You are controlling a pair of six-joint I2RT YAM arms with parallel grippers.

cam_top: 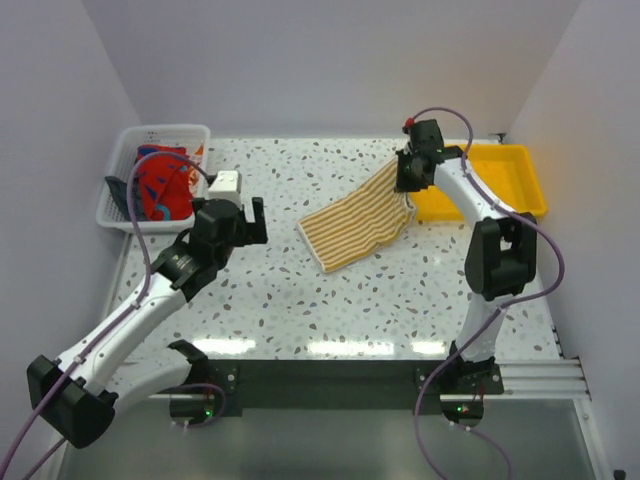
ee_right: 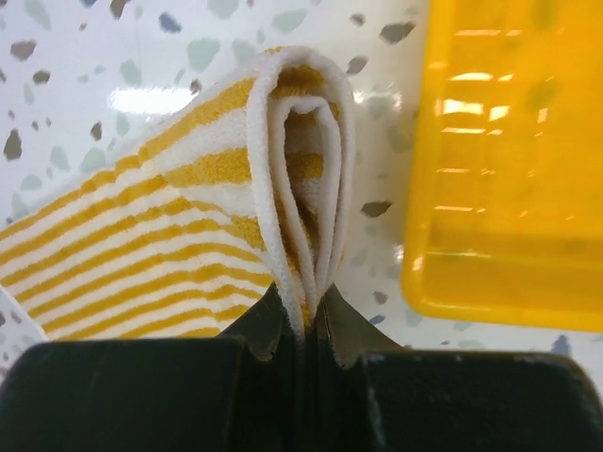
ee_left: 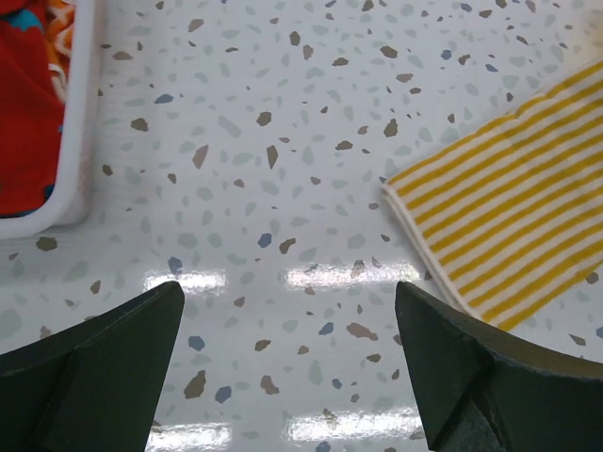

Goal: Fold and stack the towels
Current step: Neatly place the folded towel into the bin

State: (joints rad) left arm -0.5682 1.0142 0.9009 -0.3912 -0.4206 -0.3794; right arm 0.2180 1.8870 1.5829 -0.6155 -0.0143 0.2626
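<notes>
Tabletop [cam_top: 330, 300]: speckled white, fills the mid of the top view.

Striped towel [cam_top: 352, 225] lies on it, ctr-right, tan/white. Its long axis runs diag. from lower left to upper right of frame. The lower-left end lies flat on the tabletop. The upper-right end is lifted off and bunched into a narrow loop, w/ layered edges clear in the right wrist view [ee_right: 292, 151].

White basket [cam_top: 120, 205] sits upper left, w/ red/blue towels [cam_top: 160, 185] heaped inside, not folded as far as I can tell. Yellow tray [cam_top: 490, 185] sits upper right, just beyond the lifted end.

Right hand [cam_top: 405, 185]: clenched on the striped towel's upper-right end, jaws pinched tight on the layers (bottom ctr of its wrist view [ee_right: 301, 320]).

Left hand [cam_top: 238, 212]: released, jaws wide, grasping nothing, hovering left of ctr btwn basket and striped towel. In its wrist view [ee_left: 292, 377] the towel's corner [ee_left: 509, 217] sits at right of frame, apart from both fingers.

Key relation, my read: the free lower-left end lies to the right of the left hand, which is the nearer arm to it. Next the right hand alone prob. carries the towel right to the yellow tray, so the left hand wouldn't need to shift right onto that end.
</notes>
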